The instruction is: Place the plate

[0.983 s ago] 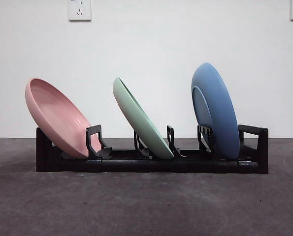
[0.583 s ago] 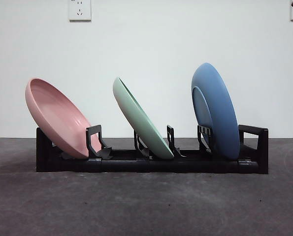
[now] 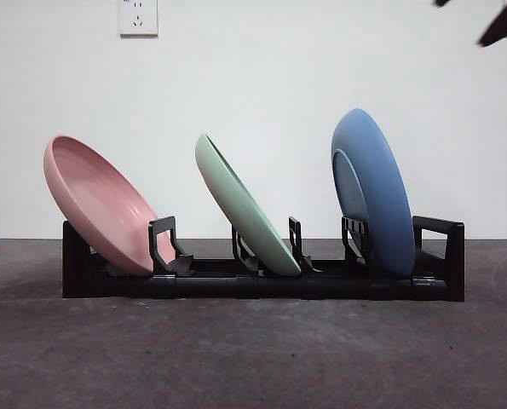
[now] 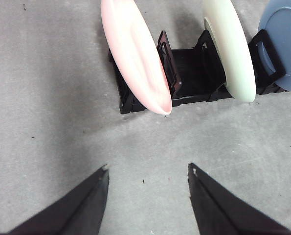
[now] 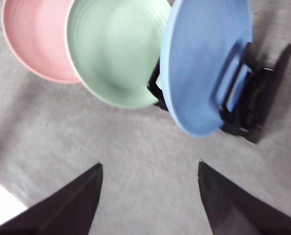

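Observation:
A black rack (image 3: 262,281) holds three plates on the grey table. A pink plate (image 3: 100,204) leans in the left slot, a green plate (image 3: 243,206) in the middle, a blue plate (image 3: 374,192) nearly upright in the right slot. My left gripper (image 4: 147,171) is open and empty, above the table in front of the pink plate (image 4: 135,54). My right gripper (image 5: 150,169) is open and empty, above the table near the blue plate (image 5: 204,63). A black tip of an arm (image 3: 500,21) shows at the front view's top right corner.
A white wall with a socket (image 3: 138,17) stands behind the rack. Bare grey table (image 3: 253,358) lies in front of the rack.
A black arm tip has come further into the front view's top right corner. The plates and rack have not moved.

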Robot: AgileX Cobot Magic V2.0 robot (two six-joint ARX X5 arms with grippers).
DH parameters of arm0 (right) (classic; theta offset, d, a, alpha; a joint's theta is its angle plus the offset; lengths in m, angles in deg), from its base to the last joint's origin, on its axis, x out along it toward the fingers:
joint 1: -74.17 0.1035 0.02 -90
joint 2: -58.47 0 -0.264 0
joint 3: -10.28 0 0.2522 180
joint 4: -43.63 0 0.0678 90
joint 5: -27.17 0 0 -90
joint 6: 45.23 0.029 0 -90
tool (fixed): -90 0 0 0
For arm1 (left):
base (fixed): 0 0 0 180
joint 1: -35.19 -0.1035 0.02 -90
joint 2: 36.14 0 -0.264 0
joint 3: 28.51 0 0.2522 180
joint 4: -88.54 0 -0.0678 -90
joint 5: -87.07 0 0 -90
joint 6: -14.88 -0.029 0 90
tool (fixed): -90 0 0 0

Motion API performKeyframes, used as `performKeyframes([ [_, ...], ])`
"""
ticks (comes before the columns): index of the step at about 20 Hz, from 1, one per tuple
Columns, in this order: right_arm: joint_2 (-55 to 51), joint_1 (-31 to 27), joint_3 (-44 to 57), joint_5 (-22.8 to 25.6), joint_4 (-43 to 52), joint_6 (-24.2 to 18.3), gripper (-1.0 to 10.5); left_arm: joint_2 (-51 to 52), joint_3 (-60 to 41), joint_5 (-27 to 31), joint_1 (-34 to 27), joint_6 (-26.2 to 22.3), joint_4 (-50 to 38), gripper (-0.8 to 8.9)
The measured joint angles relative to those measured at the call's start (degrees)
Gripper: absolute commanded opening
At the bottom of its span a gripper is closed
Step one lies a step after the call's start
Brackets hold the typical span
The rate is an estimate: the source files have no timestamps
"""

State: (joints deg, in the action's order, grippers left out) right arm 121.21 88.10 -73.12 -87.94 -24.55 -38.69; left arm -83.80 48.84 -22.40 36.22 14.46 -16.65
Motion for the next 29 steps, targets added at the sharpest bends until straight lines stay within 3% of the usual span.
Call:
performKeyframes([
  [5,14.86,0.79,-11.39,-0.46,1.60,1.64,2.9,0.00,0.00,0.00,0.00,-0.02,0.00,2.50],
  [11,25.46,2.12,-16.90,-0.48,7.08,1.90,2.9,0.00,0.00,0.00,0.00,0.00,0.00,2.50],
  [13,27.30,2.86,-16.90,-0.37,8.79,1.90,2.8,0.00,0.00,0.00,0.00,-0.02,0.00,2.50],
  [18,29.14,3.69,-16.90,0.31,10.25,1.90,0.8,0.00,0.00,0.00,0.00,-0.02,0.00,2.50],
  [29,30.14,3.89,-16.90,1.14,8.96,2.14,0.1,0.00,0.00,0.00,0.00,0.00,0.00,2.50],
])
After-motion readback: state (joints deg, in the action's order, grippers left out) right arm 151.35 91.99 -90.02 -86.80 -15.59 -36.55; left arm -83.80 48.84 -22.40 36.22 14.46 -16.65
